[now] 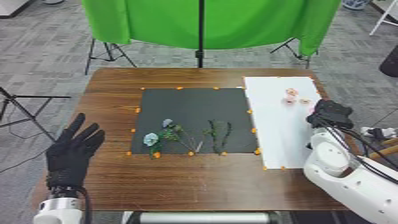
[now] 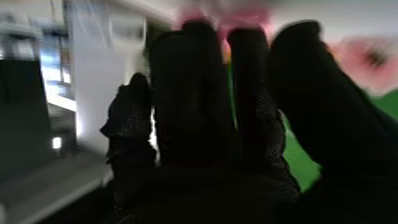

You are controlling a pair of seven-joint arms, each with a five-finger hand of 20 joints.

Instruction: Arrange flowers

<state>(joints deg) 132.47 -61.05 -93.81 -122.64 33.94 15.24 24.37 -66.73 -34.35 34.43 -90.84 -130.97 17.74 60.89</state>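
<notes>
The right robot hand [image 1: 328, 114], fingers straight and loosely spread, partly hid blurred pink flowers [image 2: 249, 18]. The left robot hand [image 1: 69, 156] was spread too, its arm cut off.

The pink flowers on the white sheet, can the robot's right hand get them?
Probably yes: the right hand is near the pink flowers, by the edge of the white sheet, and nothing seems in between.

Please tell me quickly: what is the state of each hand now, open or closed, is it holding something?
Left hand: open, holding nothing.
Right hand: open, fingers straight, near the pink flowers; whether it touches one, I cannot tell.
</notes>
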